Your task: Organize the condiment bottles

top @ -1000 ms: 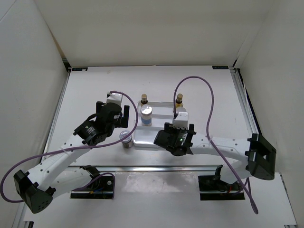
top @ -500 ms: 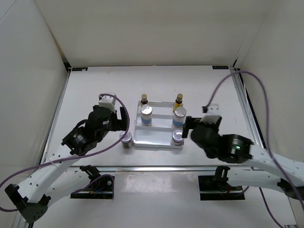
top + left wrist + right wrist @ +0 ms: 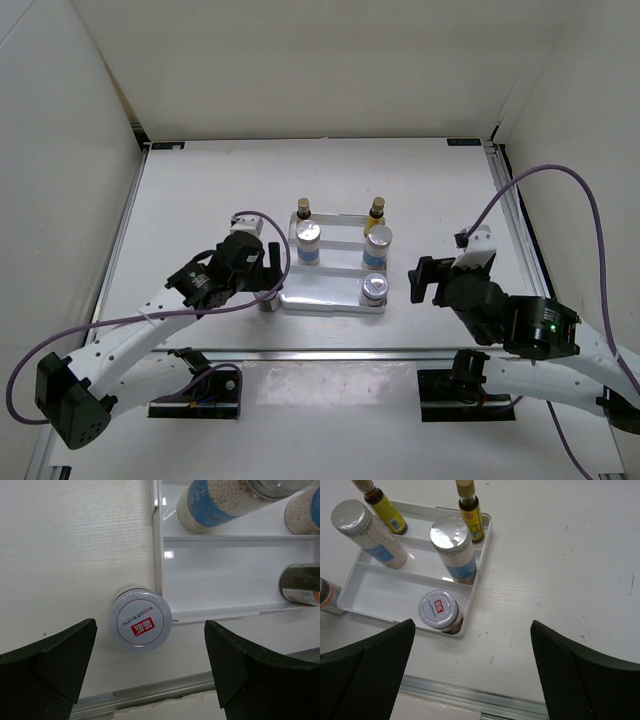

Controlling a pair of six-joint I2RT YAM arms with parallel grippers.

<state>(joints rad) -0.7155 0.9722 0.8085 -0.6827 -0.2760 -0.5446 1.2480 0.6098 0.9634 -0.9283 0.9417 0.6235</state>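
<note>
The white stepped tray (image 3: 330, 298) holds two amber bottles (image 3: 303, 208) (image 3: 376, 209) at the back. Two white blue-labelled bottles (image 3: 309, 241) (image 3: 377, 243) stand in its middle row. One short silver-lidded bottle (image 3: 373, 288) stands in its front right corner. The other short bottle (image 3: 141, 620) stands on the table against the tray's front left corner. My left gripper (image 3: 264, 276) is open above it, and in the left wrist view (image 3: 150, 642) its lid lies between the fingers. My right gripper (image 3: 425, 280) is open and empty, right of the tray (image 3: 480, 587).
A metal rail (image 3: 330, 352) runs along the near table edge, just in front of the tray. White walls enclose the table on the left, back and right. Purple cables (image 3: 560, 190) loop off both arms.
My right gripper has pulled back from the tray's front right corner to the right, open, leaving a short bottle there. My left gripper has moved down over the short bottle outside the tray.
</note>
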